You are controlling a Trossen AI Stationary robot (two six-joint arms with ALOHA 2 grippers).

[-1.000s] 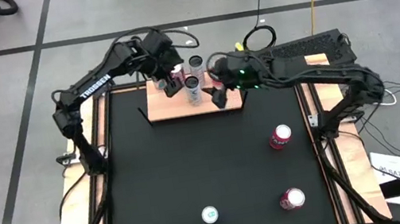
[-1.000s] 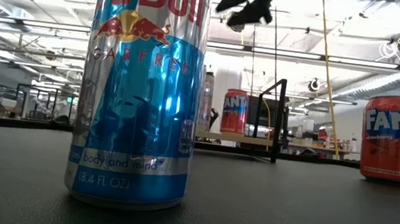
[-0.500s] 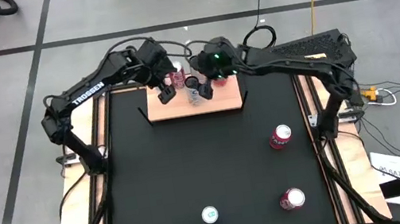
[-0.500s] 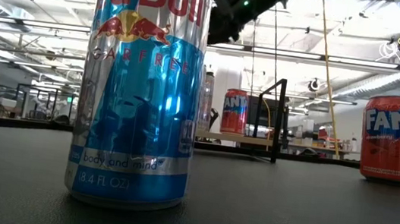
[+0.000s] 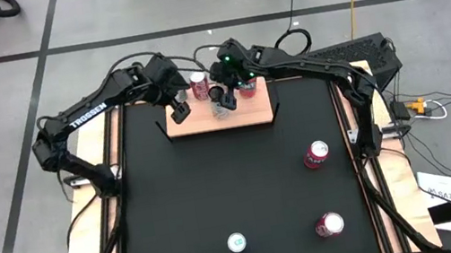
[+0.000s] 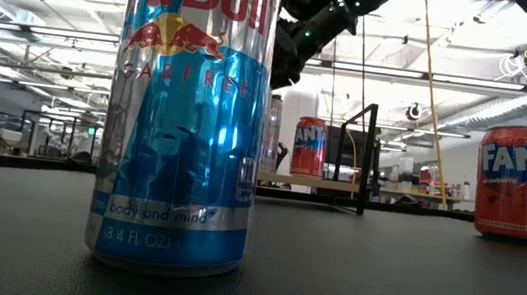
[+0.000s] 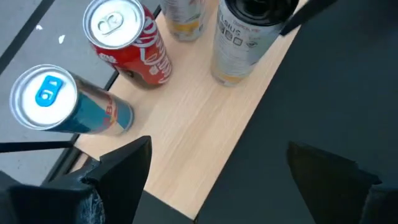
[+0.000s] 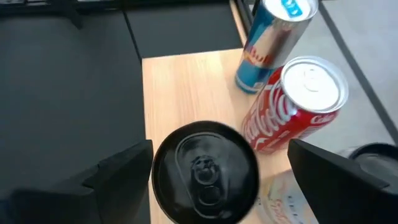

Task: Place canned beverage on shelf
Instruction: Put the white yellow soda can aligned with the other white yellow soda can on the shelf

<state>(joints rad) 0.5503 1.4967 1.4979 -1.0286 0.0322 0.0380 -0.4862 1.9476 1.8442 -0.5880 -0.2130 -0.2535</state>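
Currently the black can [image 8: 205, 171] stands upright on the shelf [image 5: 246, 112], beside a red cola can [image 8: 292, 102]. Retract the right gripper [image 5: 223, 97] straight up to avoid tipping it; its jaws are spread, directly above, gripping nothing. The left gripper [image 5: 179, 111], also spread, hovers at the shelf's edge.

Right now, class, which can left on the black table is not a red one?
The silver and blue can near the table's front edge; the other two cans still on the table are red.
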